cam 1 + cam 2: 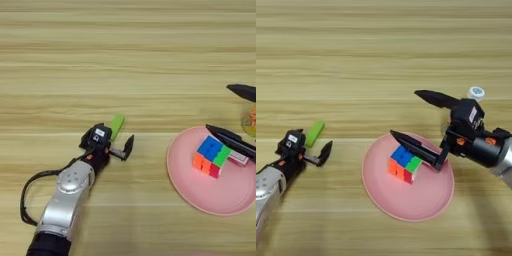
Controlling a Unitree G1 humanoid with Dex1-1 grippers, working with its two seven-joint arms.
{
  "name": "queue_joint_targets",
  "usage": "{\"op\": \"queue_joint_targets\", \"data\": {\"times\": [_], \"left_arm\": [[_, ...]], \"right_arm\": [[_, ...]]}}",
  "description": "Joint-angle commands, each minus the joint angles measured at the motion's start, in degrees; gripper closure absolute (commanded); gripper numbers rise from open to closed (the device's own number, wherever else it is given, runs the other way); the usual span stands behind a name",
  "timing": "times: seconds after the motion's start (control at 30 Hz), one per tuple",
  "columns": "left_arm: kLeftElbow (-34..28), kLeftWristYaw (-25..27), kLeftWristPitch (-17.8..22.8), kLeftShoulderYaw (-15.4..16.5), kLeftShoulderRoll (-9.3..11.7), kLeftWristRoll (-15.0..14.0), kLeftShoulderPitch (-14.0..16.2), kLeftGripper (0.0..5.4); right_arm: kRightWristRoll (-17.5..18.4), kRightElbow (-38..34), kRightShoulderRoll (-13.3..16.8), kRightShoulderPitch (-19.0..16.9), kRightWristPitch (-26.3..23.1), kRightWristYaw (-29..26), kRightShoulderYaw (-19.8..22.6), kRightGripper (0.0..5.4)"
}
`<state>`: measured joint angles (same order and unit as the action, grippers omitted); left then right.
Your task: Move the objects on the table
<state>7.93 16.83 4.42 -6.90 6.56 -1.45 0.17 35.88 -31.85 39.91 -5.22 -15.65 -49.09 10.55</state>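
Observation:
The multicoloured puzzle cube (pixel 404 163) sits on the large pink plate (pixel 406 205). My right gripper (pixel 404 112) is open wide: its near finger lies over the plate just behind the cube, and its far finger points left above the table. A flat pale box edge (pixel 239 158) shows under that near finger. The juice bottle's white cap (pixel 476 92) peeks out behind the right wrist, with its orange body (pixel 250 118) at the picture's edge. The small green bar (pixel 117 126) lies on the table (pixel 125 60) against the far side of my open left gripper (pixel 122 135).
The left arm (pixel 67 200) reaches in from the lower left corner with a black cable looped beside it. The right arm (pixel 491 152) comes in from the right edge. The wood planks stretch across the far half.

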Motion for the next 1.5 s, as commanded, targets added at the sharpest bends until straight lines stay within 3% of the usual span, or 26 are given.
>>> {"op": "queue_joint_targets", "data": {"times": [0.03, 1.5], "left_arm": [[1.12, -0.34, 1.28, 0.11, 0.11, 0.21, -0.27, 0.0], [0.16, 1.66, 2.11, 0.13, 0.79, -0.98, 0.01, 4.08]], "right_arm": [[-0.25, -1.3, -0.15, -0.09, -0.26, 0.32, -0.36, 0.03], [1.73, -2.79, 0.05, -0.15, -0.87, 1.32, 0.23, 0.0]]}}
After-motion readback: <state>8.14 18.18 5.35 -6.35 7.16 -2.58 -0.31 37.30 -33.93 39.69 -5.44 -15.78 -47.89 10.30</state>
